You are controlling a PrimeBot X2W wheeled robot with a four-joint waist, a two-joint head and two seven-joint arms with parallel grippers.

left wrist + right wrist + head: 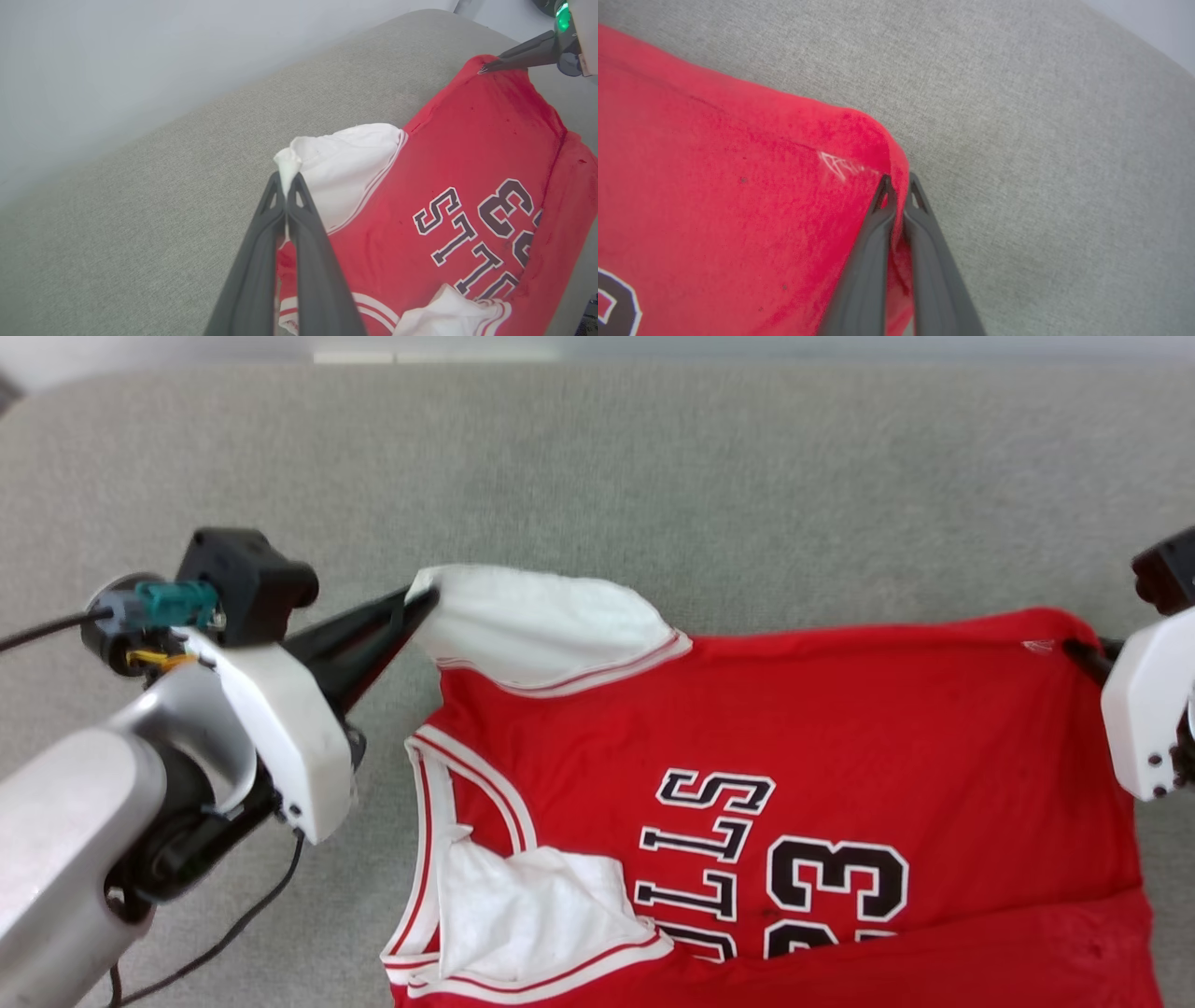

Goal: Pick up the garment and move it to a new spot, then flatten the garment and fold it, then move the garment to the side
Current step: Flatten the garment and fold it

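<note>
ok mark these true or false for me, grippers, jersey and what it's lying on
1. The left gripper is shut on the white sleeve panel of the garment. True.
2. The right gripper hangs open above the garment. False: it is shut on a red corner of the garment.
3. The garment lies on a bare wooden table. False: it lies on a grey fabric surface.
4. The number 33 shows on the garment, beside the black lettering. False: it looks like 23, with the first digit partly hidden.
</note>
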